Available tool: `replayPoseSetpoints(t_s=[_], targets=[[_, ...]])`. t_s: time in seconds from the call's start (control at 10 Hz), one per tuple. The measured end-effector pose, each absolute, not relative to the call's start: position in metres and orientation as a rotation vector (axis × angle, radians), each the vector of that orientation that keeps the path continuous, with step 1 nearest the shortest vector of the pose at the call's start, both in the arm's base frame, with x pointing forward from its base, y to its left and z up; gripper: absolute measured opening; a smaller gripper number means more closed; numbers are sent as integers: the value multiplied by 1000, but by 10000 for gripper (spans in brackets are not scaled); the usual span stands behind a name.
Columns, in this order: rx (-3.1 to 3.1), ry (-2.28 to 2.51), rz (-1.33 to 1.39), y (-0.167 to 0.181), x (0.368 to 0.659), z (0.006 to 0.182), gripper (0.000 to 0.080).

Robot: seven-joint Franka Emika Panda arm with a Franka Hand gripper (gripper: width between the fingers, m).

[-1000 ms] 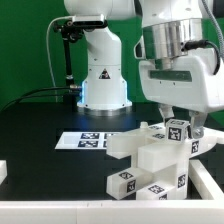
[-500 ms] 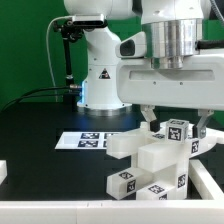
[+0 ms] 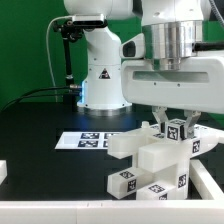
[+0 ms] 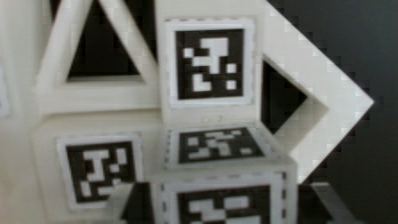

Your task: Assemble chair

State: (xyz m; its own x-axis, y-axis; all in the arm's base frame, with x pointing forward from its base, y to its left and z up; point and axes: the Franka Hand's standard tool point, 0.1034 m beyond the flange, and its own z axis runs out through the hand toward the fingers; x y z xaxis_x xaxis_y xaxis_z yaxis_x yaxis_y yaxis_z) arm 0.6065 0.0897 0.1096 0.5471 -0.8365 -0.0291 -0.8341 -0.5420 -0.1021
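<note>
The chair's white tagged parts (image 3: 150, 160) stand bunched together at the exterior view's right, near the front of the black table. My gripper (image 3: 177, 133) points straight down over the tallest of them, an upright tagged block (image 3: 178, 127), and is shut on it. One finger presses on each side of the block. In the wrist view that block (image 4: 222, 200) fills the space between the two dark fingers (image 4: 139, 195), with a tagged frame piece (image 4: 214, 60) beyond it. The gripper (image 4: 231, 208) sits right at the edge of that picture.
The marker board (image 3: 88, 139) lies flat behind the parts. The arm's white base (image 3: 103, 75) stands at the back with a black cable beside it. A small tagged cube (image 3: 123, 184) sits in front, and a white piece (image 3: 3, 172) shows at the left edge.
The fingers, spread wide on both sides of the upright block before, have closed in onto it. The hand has stayed over the same spot since half a second ago.
</note>
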Motion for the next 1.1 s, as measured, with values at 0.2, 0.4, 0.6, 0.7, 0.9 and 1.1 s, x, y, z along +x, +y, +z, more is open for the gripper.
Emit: replayPoseSetpoints(t_s=[0.2,0.4,0.6,0.7,0.9,1.1], targets=[[-2555,1638,-22,88,607,109,282],[-2456,1764,-26,87,609,109,282],[-2456,1763,-26,87,609,109,282],[-2456,1763,-26,87,609,109,282],[-2457,1763,-26,87,609,109,287],[-2478,1720,-33,86,608,116,472]])
